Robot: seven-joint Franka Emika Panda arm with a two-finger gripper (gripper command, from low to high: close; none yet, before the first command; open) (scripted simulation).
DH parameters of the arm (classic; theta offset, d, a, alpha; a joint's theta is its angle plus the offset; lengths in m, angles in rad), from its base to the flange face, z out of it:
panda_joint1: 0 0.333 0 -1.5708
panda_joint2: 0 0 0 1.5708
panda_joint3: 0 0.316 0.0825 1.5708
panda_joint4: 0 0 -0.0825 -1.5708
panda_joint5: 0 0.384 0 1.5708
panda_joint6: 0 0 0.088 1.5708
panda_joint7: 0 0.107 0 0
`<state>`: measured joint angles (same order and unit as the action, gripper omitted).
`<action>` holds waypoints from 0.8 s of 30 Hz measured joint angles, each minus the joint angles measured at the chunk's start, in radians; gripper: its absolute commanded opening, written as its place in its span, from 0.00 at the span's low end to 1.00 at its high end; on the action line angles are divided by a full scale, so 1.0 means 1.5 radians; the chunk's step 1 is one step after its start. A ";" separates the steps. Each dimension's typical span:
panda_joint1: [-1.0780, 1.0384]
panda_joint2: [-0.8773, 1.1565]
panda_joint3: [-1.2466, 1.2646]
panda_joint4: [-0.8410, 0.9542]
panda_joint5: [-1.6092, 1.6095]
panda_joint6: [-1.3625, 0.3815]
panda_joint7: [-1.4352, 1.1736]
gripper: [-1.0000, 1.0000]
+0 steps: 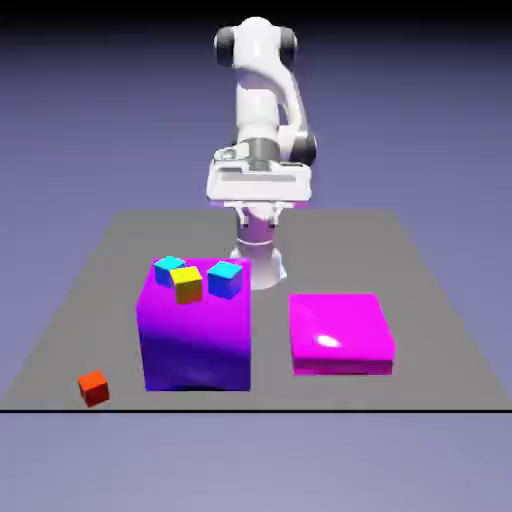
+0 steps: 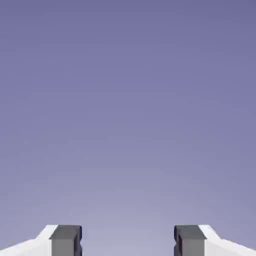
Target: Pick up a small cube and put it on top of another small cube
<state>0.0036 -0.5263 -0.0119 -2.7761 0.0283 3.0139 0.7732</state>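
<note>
The small red-orange cube (image 1: 93, 387) lies alone on the grey table near the front corner on the exterior view's left. My gripper (image 1: 258, 190) is held high at the back of the table, well away from the cube and level with the arm's wrist. In the hand view my gripper (image 2: 127, 242) faces only the plain blue-violet backdrop. Its grey fingertips (image 2: 65, 240) stand wide apart with nothing between them, so it is open. No cube shows in the hand view.
A tall purple block (image 1: 195, 330) stands in the middle, carrying a cyan cube (image 1: 169, 268), a yellow cube (image 1: 187, 285) and a blue cube (image 1: 226, 278). A low magenta slab (image 1: 340, 333) lies to its right. The grey table (image 1: 430, 300) ends just past the red-orange cube.
</note>
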 measured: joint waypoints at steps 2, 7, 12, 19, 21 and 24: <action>0.000 0.048 -0.014 0.040 0.026 -0.023 0.009 0.50; -0.001 0.169 -0.051 0.140 0.092 -0.081 0.033 0.50; -0.004 0.290 -0.087 0.239 0.158 -0.139 0.056 0.50; -0.003 0.459 -0.138 0.379 0.251 -0.221 0.088 0.50; -0.004 0.507 -0.152 0.419 0.277 -0.244 0.098 0.50; -0.004 0.580 -0.174 0.478 0.317 -0.279 0.112 0.50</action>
<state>-0.0025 0.3435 -0.2727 -2.0585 0.5035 2.5957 0.9407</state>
